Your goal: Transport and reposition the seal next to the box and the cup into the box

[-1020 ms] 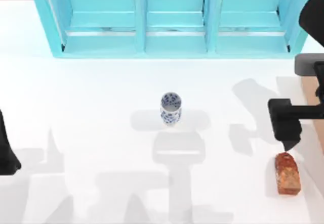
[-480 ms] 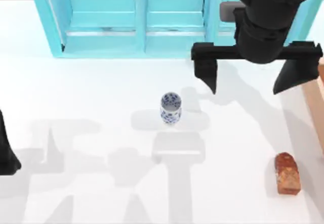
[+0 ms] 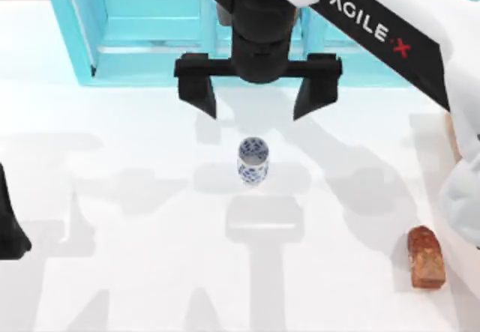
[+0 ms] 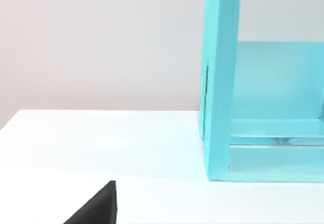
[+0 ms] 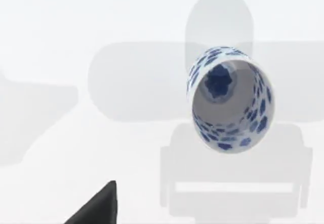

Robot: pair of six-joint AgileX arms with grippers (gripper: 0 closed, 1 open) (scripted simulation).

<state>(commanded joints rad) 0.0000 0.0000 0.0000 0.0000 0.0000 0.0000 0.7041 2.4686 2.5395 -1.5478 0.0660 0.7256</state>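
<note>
The broad white counter [image 3: 135,160] carries everything, and along its far edge stands the big turquoise shelf unit [image 3: 150,25] with open compartments; the left wrist view looks along the counter at one end wall of it [image 4: 220,82].

The right AgileX arm [image 3: 390,28], black and white with lettering on its link, reaches from the counter's right side across to the middle. Its right pincer [image 3: 258,96] hangs above the counter between the shelf unit and the cup, with its two black fingers [image 3: 196,86] spread wide apart and nothing between them.

At the right edge of the counter a thin strip of the light tan wooden box [image 3: 452,133] shows beside the arm's white shell.

The left arm [image 3: 9,219] sits parked at the counter's left edge as a dark shape; whether its pincer is wide or narrow, I cannot tell.

The small reddish-brown oblong seal [image 3: 426,257] with orange mottling lies flat near the counter's front right corner, well apart from the cup.

The small white cylindrical cup [image 3: 253,160] with the blue porcelain-style pattern stands upright near the counter's centre, just in front of the open pincer, and the right wrist view looks down into its round rim [image 5: 230,100].
</note>
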